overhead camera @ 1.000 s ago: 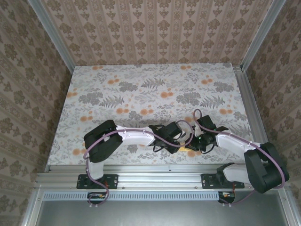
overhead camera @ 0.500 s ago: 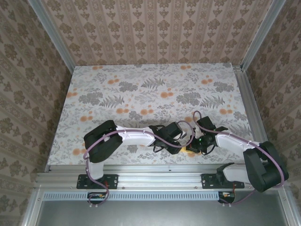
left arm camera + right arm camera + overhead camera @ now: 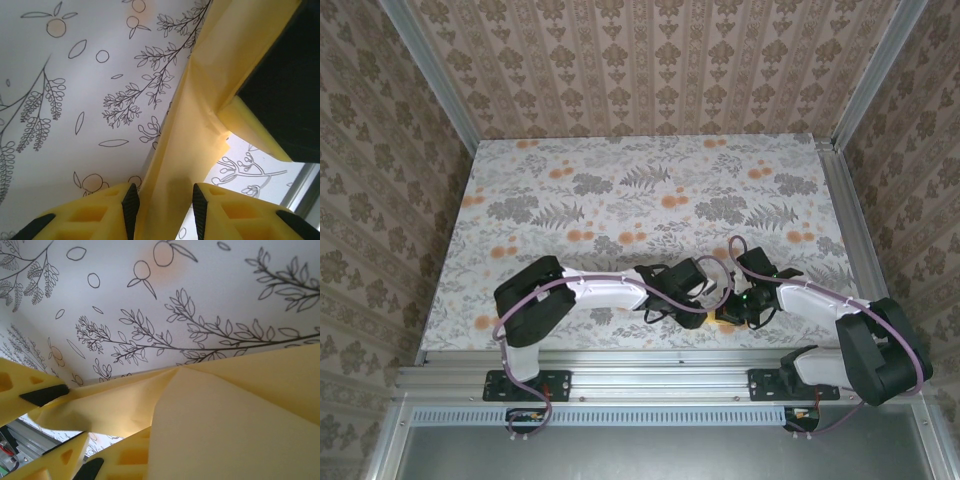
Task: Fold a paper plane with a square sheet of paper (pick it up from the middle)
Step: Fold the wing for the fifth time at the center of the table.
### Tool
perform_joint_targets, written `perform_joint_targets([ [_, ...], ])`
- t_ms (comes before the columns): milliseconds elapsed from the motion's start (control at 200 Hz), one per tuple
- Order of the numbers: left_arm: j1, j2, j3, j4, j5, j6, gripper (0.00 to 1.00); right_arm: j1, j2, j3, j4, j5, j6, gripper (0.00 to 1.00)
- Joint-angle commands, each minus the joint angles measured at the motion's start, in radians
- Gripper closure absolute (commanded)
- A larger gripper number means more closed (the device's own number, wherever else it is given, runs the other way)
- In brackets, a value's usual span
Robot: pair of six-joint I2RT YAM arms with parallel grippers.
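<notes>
The square sheet of paper (image 3: 725,318) is yellow, creased and folded, and hangs between my two grippers just above the table's near edge. In the left wrist view a folded strip of the paper (image 3: 185,150) runs between my left gripper's (image 3: 162,205) black pads, which stand apart from it; that gripper is open. My right gripper (image 3: 738,308) is shut on the paper. One of its yellow fingers (image 3: 250,131) pinches a corner in the left wrist view. A broad flap of the paper (image 3: 230,415) covers most of the right gripper's finger (image 3: 127,455).
The table (image 3: 620,190) carries a grey leaf and orange flower print. An aluminium rail (image 3: 650,355) runs along the near edge, just in front of both grippers. Patterned walls close in the far side and both flanks.
My left gripper's jaws have spread apart, letting go of the paper strip. The right gripper has barely moved, still shut on the paper.
</notes>
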State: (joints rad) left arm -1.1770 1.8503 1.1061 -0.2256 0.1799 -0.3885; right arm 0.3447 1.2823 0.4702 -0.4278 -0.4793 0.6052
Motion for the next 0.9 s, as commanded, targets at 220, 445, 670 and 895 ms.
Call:
perform_joint_targets([
  [220,0.022,-0.074,0.009,0.002,0.074,-0.056,0.69,0.017,0.023,-0.006,-0.076,0.062,-0.008,1.00],
  [445,0.031,-0.005,0.007,0.060,0.159,-0.069,0.81,0.016,0.018,-0.007,-0.077,0.062,-0.008,1.00],
  [670,0.052,0.026,-0.021,0.093,0.190,-0.076,0.83,0.017,0.018,-0.007,-0.077,0.062,-0.007,1.00],
  [895,0.062,0.038,-0.045,0.126,0.220,-0.087,0.84,0.018,0.018,-0.004,-0.081,0.065,-0.005,1.00],
])
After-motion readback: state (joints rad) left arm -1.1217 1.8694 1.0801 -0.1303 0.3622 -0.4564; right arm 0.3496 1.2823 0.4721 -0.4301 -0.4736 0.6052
